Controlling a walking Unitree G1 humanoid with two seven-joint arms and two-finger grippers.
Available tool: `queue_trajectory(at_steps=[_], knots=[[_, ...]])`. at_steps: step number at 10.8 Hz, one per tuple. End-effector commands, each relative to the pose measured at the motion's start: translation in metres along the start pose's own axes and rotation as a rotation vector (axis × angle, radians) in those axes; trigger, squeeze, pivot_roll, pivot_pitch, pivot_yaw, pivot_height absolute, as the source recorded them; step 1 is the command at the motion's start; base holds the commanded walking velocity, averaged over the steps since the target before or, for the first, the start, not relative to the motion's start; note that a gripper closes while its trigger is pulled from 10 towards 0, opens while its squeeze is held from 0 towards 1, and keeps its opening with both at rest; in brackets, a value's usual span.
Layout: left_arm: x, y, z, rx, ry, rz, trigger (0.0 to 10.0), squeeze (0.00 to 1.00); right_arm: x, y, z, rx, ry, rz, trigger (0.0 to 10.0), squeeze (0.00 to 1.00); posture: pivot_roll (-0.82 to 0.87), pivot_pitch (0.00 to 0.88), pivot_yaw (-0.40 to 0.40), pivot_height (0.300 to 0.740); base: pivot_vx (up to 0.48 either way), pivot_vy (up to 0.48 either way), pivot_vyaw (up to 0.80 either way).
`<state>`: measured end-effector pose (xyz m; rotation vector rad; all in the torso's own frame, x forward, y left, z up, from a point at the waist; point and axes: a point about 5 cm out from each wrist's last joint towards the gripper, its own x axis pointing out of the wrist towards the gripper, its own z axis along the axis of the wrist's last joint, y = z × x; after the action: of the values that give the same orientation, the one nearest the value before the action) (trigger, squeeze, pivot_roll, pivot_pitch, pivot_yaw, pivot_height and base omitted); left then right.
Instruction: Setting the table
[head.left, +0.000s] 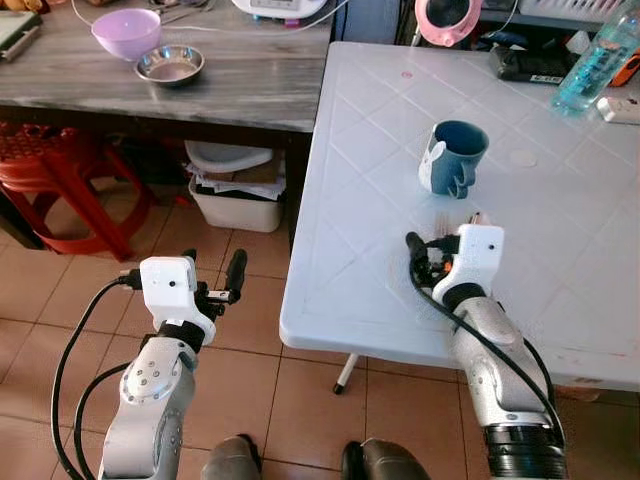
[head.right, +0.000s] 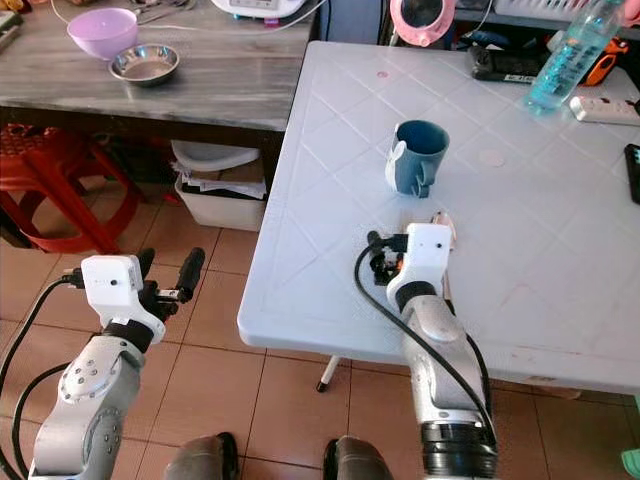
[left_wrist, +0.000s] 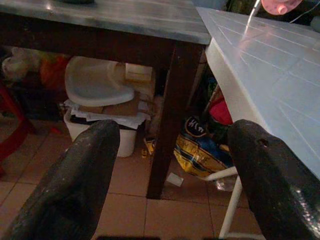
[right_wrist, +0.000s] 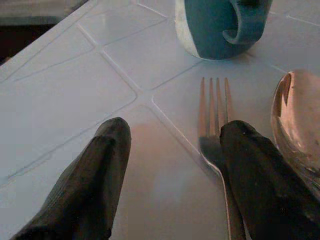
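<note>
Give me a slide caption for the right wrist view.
Open right gripper low over the white table, beside a fork and spoon, blue mug ahead.

The right arm reached forward over the near edge of the table (head.left: 380, 310), its right pincer (right_wrist: 172, 165) low above the surface with fingers parted. The left arm was raised off the table's left edge, its left pincer (left_wrist: 172, 175) spread wide, gripping nothing.

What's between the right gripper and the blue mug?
The tines of the fork and bare white table, per the right wrist view. The right gripper is open below the mug; a spoon lies beside the fork.
</note>
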<state>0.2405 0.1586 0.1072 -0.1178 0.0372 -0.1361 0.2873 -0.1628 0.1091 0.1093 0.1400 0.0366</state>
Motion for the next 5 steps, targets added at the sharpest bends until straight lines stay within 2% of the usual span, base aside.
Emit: queue_trajectory(at_steps=[1,2,3,4,5], knots=[[0.000,-0.001,0.001,-0.002,0.000,-0.005,10.0,0.00,-0.004,-0.004,0.001,0.021,-0.007,-0.018,10.0,0.00,-0.01,0.162,-0.005,0.740,0.000,0.000,0.00],[0.000,-0.001,0.002,-0.002,-0.001,-0.006,10.0,0.00,-0.007,-0.001,0.011,0.015,-0.043,-0.009,10.0,0.85,-0.01,0.161,-0.005,0.740,0.000,0.000,0.00],[0.001,-0.001,0.002,-0.001,-0.001,-0.007,10.0,0.00,-0.011,0.002,0.014,0.016,-0.050,0.006,10.0,1.00,-0.01,0.166,-0.004,0.740,0.000,0.000,0.00],[0.001,0.000,0.002,-0.001,0.000,-0.005,10.0,0.00,-0.015,0.003,0.013,0.023,-0.039,0.011,10.0,1.00,-0.01,0.167,-0.004,0.740,0.000,0.000,0.00],[0.001,0.000,0.002,-0.002,0.001,-0.005,10.0,0.00,-0.019,0.004,0.010,0.025,-0.028,0.014,10.0,0.94,-0.01,0.167,-0.003,0.740,0.000,0.000,0.00]])
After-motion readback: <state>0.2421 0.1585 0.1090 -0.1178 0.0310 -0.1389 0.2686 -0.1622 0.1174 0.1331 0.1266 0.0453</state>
